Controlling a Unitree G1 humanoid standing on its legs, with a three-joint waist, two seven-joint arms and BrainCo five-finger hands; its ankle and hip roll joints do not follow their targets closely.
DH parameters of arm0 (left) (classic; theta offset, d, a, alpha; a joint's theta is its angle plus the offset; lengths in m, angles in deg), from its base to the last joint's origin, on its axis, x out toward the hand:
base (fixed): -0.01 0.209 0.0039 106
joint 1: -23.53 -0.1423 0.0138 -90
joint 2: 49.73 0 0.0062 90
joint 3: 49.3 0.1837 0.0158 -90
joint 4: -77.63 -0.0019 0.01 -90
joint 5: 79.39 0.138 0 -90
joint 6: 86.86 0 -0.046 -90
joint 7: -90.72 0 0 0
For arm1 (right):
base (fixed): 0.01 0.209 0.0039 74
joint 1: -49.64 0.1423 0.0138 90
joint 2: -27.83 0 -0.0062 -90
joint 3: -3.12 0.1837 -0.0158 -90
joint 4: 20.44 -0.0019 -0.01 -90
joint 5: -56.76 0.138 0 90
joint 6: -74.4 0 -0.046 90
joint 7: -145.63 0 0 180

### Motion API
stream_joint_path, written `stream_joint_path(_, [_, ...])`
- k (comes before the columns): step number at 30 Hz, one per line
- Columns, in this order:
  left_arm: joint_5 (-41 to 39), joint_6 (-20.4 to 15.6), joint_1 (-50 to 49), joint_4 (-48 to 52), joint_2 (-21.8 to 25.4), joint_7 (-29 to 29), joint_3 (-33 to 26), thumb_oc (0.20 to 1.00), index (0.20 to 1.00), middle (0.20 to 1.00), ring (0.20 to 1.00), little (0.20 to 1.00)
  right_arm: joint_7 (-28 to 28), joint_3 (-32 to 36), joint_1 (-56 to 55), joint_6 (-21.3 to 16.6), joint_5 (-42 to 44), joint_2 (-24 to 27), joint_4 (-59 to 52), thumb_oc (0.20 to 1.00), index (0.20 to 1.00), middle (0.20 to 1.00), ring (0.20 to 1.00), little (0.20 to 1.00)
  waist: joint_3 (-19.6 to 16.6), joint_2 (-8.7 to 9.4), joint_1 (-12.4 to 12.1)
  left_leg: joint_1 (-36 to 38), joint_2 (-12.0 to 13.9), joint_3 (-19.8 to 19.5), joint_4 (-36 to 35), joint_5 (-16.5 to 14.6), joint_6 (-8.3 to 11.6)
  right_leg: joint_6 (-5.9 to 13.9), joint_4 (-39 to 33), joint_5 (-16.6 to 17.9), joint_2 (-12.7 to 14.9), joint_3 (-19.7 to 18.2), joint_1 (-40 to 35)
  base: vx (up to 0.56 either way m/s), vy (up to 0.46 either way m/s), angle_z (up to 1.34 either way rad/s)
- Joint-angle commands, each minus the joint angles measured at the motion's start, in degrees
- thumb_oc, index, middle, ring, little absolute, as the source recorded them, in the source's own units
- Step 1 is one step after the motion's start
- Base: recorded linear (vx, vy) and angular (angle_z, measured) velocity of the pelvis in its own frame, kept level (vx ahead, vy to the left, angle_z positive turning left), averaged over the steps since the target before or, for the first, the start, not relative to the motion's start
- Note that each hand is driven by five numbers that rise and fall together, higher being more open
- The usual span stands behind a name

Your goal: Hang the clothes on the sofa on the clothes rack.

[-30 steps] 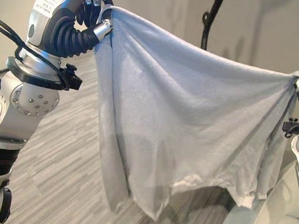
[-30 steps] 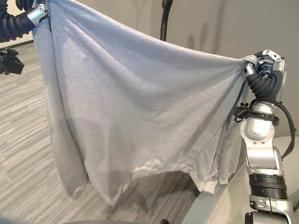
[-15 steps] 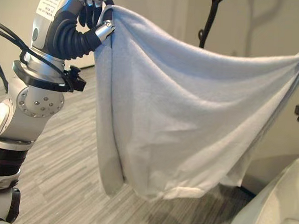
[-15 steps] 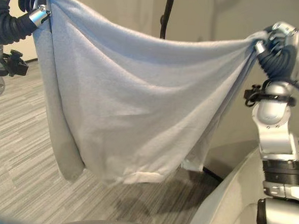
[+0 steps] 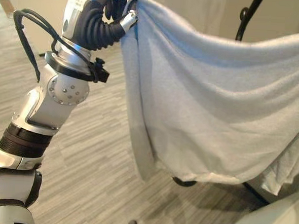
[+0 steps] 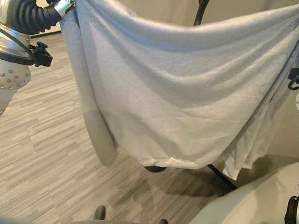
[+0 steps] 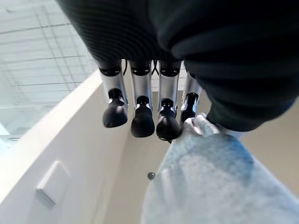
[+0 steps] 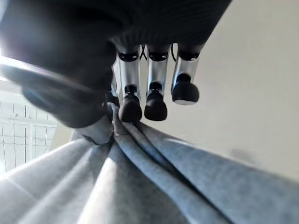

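A light grey-blue garment (image 5: 216,106) hangs spread wide between my two raised hands, its hem sagging above the floor. My left hand (image 5: 117,1) is shut on the garment's upper left corner. In the left wrist view that cloth (image 7: 210,186) is pinched under its curled fingers (image 7: 141,122). My right hand (image 8: 129,91) is shut on the bunched opposite corner (image 8: 154,182), at the top right edge of the eye views. The black clothes rack pole (image 5: 248,17) rises behind the garment, and its base (image 6: 154,168) shows under the hem.
The pale sofa (image 6: 234,216) fills the lower right corner, close below the garment's right side. Grey striped carpet (image 5: 85,174) covers the floor to the left. A plain wall (image 6: 161,6) stands behind the rack.
My right hand has lifted its side of the garment higher and the right corner has gone up to the picture's top edge. The camera has moved; the rack's base now shows under the hem.
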State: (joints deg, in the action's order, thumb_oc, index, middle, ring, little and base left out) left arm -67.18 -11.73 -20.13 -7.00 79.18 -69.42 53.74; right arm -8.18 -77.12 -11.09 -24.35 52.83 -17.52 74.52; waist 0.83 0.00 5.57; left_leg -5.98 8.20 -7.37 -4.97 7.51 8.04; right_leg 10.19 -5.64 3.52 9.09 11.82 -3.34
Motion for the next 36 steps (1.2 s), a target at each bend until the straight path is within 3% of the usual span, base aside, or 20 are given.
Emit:
stream_joint_path(1, [-2.12, 0.19, 3.45, -1.86, 3.5, 1.54, -1.55, 0.2, 0.2, 0.2, 0.2, 0.2, 1.11, -0.98, 5.11, -1.27, 2.01, 1.13, -0.62, 0.2, 0.2, 0.2, 0.2, 0.2, -3.38, 0.99, -0.09, 9.09, -1.79, 4.31, -0.03, -11.28, -0.99, 3.29, 0.64, -0.99, -0.09, -2.88, 7.22, 0.03, 0.027, -0.15])
stream_joint_path(18, [-2.91, 0.05, -2.05, -0.85, 3.01, -0.44, -3.8, 0.2, 0.2, 0.2, 0.2, 0.2, 0.53, -1.77, 2.89, -0.3, 1.04, -3.54, 0.74, 0.2, 0.2, 0.2, 0.2, 0.2, -2.66, 0.94, -1.63, 11.03, -3.02, 5.26, -0.03, -12.46, -2.34, 3.25, 0.64, -0.85, 1.36, -1.99, 5.86, 0.01, 0.009, -0.05])
stream_joint_path(19, [-3.24, 0.24, -3.17, -0.36, 4.02, -0.13, -5.09, 0.2, 0.2, 0.2, 0.2, 0.2, -0.11, -3.42, 4.76, -0.3, 0.84, -3.43, 0.87, 0.2, 0.2, 0.2, 0.2, 0.2, -2.22, 1.46, -2.94, 11.11, -2.81, 5.29, -0.03, -12.94, -2.45, 3.1, 0.64, -0.59, 1.06, -0.74, 5.93, -0.02, -0.116, -0.09])
stream_joint_path(21, [-3.27, 0.43, -3.78, -0.2, 4.04, -0.08, -5.61, 0.2, 0.2, 0.2, 0.2, 0.2, -0.34, -4.24, 5.62, -0.32, 1.08, -3.43, 1.1, 0.2, 0.2, 0.2, 0.2, 0.2, -2.04, 1.64, -3.18, 11.33, -2.42, 5.45, -0.03, -12.93, -2.39, 2.75, 0.78, -0.36, 0.72, -0.47, 6.06, 0.03, -0.138, -0.16])
stream_joint_path(23, [-3.1, 0.69, -5.44, 0.39, 3.84, -0.47, -6.64, 0.2, 0.2, 0.2, 0.2, 0.2, -0.89, -4.53, 5.13, -0.2, 1.41, -3.83, 1.31, 0.2, 0.2, 0.2, 0.2, 0.2, -1.87, 2.09, -3.5, 12.16, -0.43, 5.52, 0.45, -13.11, -1.68, 2.01, 1.32, -1.59, -0.51, 0.07, 5.41, 0.14, -0.249, -0.17])
stream_joint_path(24, [-2.64, 0.98, -6.53, 1.08, 3.82, -0.84, -7.22, 0.2, 0.2, 0.2, 0.2, 0.2, -1.23, -4.17, 4.17, -0.41, 1.11, -4.57, 0.52, 0.2, 0.2, 0.2, 0.2, 0.2, -1.52, 2.46, -3.49, 12.5, 1.52, 5.71, 2.72, -13.46, -0.73, 1.29, 1.44, -2.55, -1.76, 0.53, 4.1, 0.17, -0.278, -0.09])
stream_joint_path(26, [-2.24, 1.13, -6.42, 1.84, 4.9, -1.31, -7.34, 0.2, 0.2, 0.2, 0.2, 0.2, -1.13, -4.42, 4.43, -0.81, 1.19, -4.36, -0.46, 0.2, 0.2, 0.2, 0.2, 0.2, -0.18, 3.57, -4.01, 10.35, 2.64, 5.77, 8.68, -12.15, -0.9, 0.55, 1.17, -3.11, -2.69, 0.66, 2.5, 0.1, -0.263, -0.1])
stream_joint_path(29, [-2.48, 0.76, -4.82, 1.63, 5.85, -0.71, -6.59, 0.2, 0.2, 0.2, 0.2, 0.2, -0.35, -6.21, 6.83, -1.51, 0.47, -3.95, -1.2, 0.2, 0.2, 0.2, 0.2, 0.2, 2.81, 5.56, -4.72, 3.33, 1.86, 4.47, 22.25, -7.73, -1.71, -0.42, 0.72, -2.75, -3.26, -0.74, 1.04, 0.05, -0.163, -0.23])
stream_joint_path(30, [-2.75, 0.92, -4.66, 1.09, 6.0, -0.13, -6.66, 0.2, 0.2, 0.2, 0.2, 0.2, -0.59, -6.47, 7.11, -1.12, 0.02, -3.87, -1.01, 0.2, 0.2, 0.2, 0.2, 0.2, 3.14, 5.97, -4.47, 0.21, 1.4, 4.86, 23.52, -9.25, -2.12, -0.12, 0.66, -2.64, -2.83, -1.36, 1.35, 0.08, 0.021, -0.43])
stream_joint_path(31, [-2.7, 1.01, -4.56, 0.87, 6.16, 0.32, -7.03, 0.2, 0.2, 0.2, 0.2, 0.2, -0.78, -6.73, 7.41, -0.78, -0.24, -3.66, -0.94, 0.2, 0.2, 0.2, 0.2, 0.2, 2.69, 5.98, -4.55, -0.63, 1.14, 5.61, 20.4, -10.93, -2.16, 0.48, 0.64, -3.0, -2.64, -2.06, 1.44, 0.17, 0.213, -0.34])
stream_joint_path(32, [-2.67, 1.13, -4.29, 0.79, 6.22, 0.27, -7.01, 0.2, 0.2, 0.2, 0.2, 0.2, -0.28, -6.75, 7.92, -1.46, -0.42, -3.22, -1.08, 0.2, 0.2, 0.2, 0.2, 0.2, 2.32, 4.66, -4.86, -1.94, 0.01, 6.28, 11.88, -9.43, -1.57, 1.37, 0.64, -3.12, -3.09, -3.7, 1.92, 0.19, 0.19, -0.17])
stream_joint_path(33, [-2.69, 1.13, -4.17, 0.68, 6.13, 0.27, -6.98, 0.2, 0.2, 0.2, 0.2, 0.2, -0.2, -6.92, 8.11, -1.55, -0.43, -3.1, -0.92, 0.2, 0.2, 0.2, 0.2, 0.2, 2.02, 4.66, -5.07, -1.39, -0.01, 6.63, 10.34, -8.74, -1.58, 1.42, 0.64, -3.13, -3.02, -3.94, 2.25, 0.16, 0.251, -0.17])
stream_joint_path(34, [-2.86, 0.86, -3.73, 0.33, 5.92, 0.23, -6.34, 0.2, 0.2, 0.2, 0.2, 0.2, 0.39, -7.56, 8.41, -1.99, -0.8, -2.65, -0.34, 0.2, 0.2, 0.2, 0.2, 0.2, 1.84, 3.81, -5.91, -1.76, -1.22, 6.94, 2.78, -7.01, -1.29, 1.67, 0.64, -3.79, -3.11, -4.85, 2.71, 0.1, 0.182, -0.54])
stream_joint_path(36, [-3.54, 1.09, -1.7, -1.96, 4.73, 0.43, -4.27, 0.2, 0.2, 0.2, 0.2, 0.2, 0.4, -7.41, 9.44, -0.6, -2.68, -1.3, 1.71, 0.2, 0.2, 0.2, 0.2, 0.2, 1.25, 2.35, -5.5, -2.93, -3.32, 6.99, -0.03, -6.84, -0.54, 2.39, 0.64, -4.52, -3.12, -5.58, 2.15, 0.21, 0.27, -0.89])
